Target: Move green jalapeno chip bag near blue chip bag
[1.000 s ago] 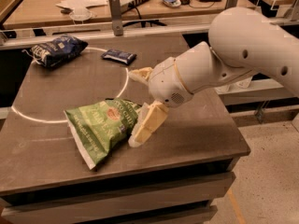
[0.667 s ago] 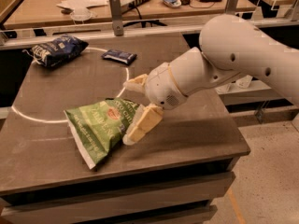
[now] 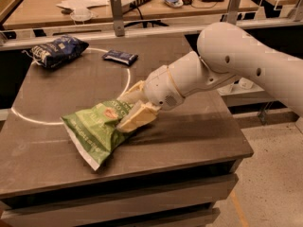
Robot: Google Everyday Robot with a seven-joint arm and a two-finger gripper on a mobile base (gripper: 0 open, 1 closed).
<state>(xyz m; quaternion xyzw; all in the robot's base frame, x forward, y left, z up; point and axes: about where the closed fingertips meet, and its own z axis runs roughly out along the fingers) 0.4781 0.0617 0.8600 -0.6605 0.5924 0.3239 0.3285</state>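
Note:
The green jalapeno chip bag [image 3: 97,129] lies crumpled on the dark table [image 3: 189,141], left of centre near the front. My gripper [image 3: 131,109] is at the bag's upper right end, one pale finger [image 3: 135,90] behind that end and the other [image 3: 138,119] in front of it, closing onto the bag's edge. The bag still rests on the table. The blue chip bag [image 3: 57,50] lies at the far left corner, well apart from the green bag.
A small flat dark blue packet [image 3: 120,57] lies at the back centre. A white curved line [image 3: 127,79] is drawn on the table. A metal rail [image 3: 142,30] and a cluttered desk [image 3: 94,4] stand behind. The table's right edge [image 3: 236,126] drops to the floor.
My gripper has moved left onto the green bag's right end, and its fingers have drawn closer together around that end. The green bag has shifted slightly left and buckled; the blue bag has not shifted.

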